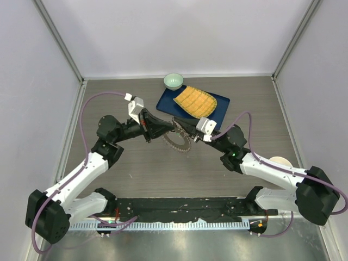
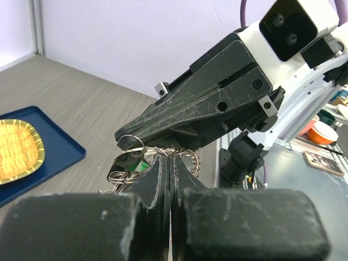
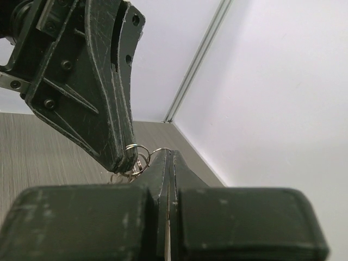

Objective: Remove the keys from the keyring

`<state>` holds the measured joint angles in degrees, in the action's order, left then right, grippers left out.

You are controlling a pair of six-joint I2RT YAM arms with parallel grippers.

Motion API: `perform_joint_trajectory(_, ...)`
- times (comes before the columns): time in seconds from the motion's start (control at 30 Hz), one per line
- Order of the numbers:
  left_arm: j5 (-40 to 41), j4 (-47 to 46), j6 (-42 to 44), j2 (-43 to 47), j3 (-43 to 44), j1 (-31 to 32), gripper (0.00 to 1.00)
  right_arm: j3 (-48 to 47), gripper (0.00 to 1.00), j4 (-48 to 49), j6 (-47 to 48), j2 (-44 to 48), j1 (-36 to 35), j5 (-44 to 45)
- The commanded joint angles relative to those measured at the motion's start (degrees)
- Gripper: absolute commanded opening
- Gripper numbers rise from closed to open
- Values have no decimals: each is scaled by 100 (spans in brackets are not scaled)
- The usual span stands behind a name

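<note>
Over the middle of the grey wood-grain tabletop (image 1: 138, 175) the two arms lean in from the near corners, so their tips meet head-on. The black left gripper (image 1: 167, 129) and black right gripper (image 1: 184, 128) each have their jaws pressed tight together. Thin wire loops poke out at both tips, so each seems to pinch part of the bunch, probably so one can brace while the other works a key off. Which piece sits between the pads I cannot tell. A dark blue rectangular tray (image 1: 165, 101) lies beyond, toward the far edge. The large thin metal keyring (image 1: 178, 142) hangs between and just under both tips. Its small silvery keys (image 2: 125, 162) dangle toward the table.
</note>
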<state>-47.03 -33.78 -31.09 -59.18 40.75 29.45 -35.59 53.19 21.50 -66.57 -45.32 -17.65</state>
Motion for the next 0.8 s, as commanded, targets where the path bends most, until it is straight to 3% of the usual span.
perform_joint_trajectory(0.0, -703, 318, 575, 415, 178, 166, 0, 76, 1, 655, -66, -41, 146, 999)
perform_joint_trajectory(0.2, -237, 645, 1158, 478, 354, 166, 0, 658, 1, 579, -611, 477, 146, 992)
perform_joint_trajectory(0.53, -439, -901, 227, 117, 311, 175, 0, 712, 1, -89, -893, 663, 146, 298)
perform_joint_trajectory(0.77, -483, -1034, 165, 73, 302, 175, 0, 537, 1, -624, -683, 566, 111, -221)
